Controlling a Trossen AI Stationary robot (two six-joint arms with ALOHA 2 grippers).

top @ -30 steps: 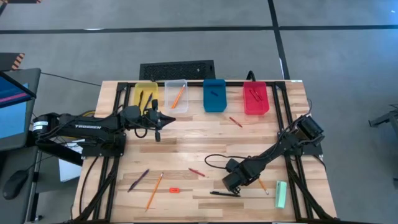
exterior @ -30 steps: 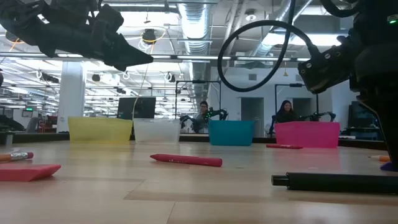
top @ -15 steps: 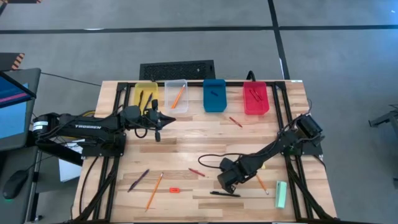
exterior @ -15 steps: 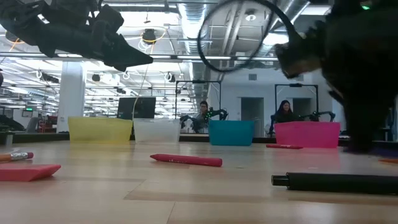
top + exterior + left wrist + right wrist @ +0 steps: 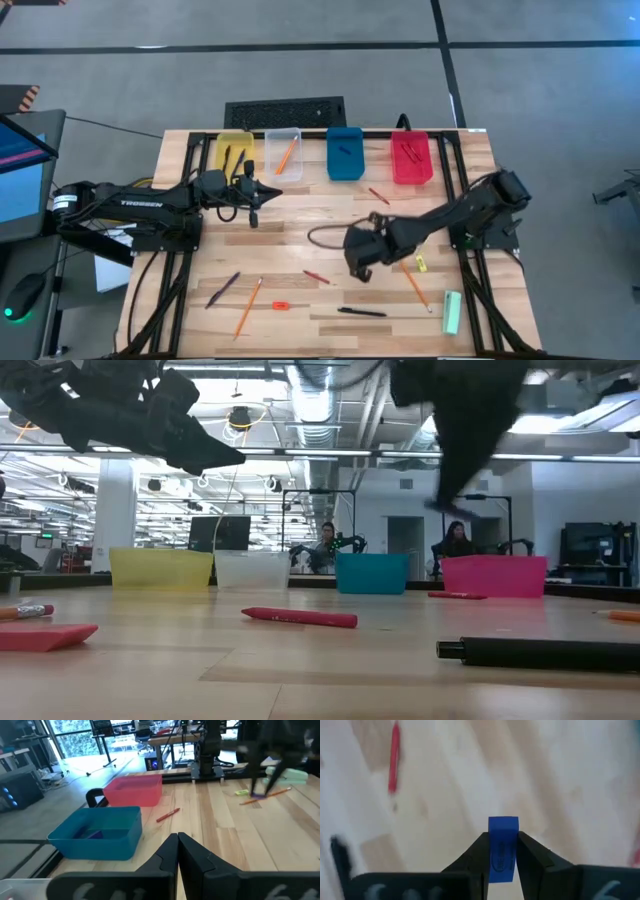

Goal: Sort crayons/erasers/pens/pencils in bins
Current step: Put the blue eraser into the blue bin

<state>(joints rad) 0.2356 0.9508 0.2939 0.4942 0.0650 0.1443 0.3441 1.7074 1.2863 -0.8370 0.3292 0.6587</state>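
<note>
Readable in white capitals along the dark left robot arm [image 5: 140,203], high view: "TROSSEN". Faint embossed lettering on the small blue block eraser [image 5: 503,848] between the right fingers, too blurred to read. Glowing lines on a far dark monitor screen [image 5: 102,725] past the worktop, likewise unreadable. Nothing else legible.

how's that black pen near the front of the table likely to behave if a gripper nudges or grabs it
The black pen looks round and smooth in the low view, so a sideways nudge would probably make it roll. It lies straight and looks stiff, so it likely won't flop when lifted. Being slim, it may pivot if gripped near one end, unlike the blocky blue eraser held in the right gripper.
</note>
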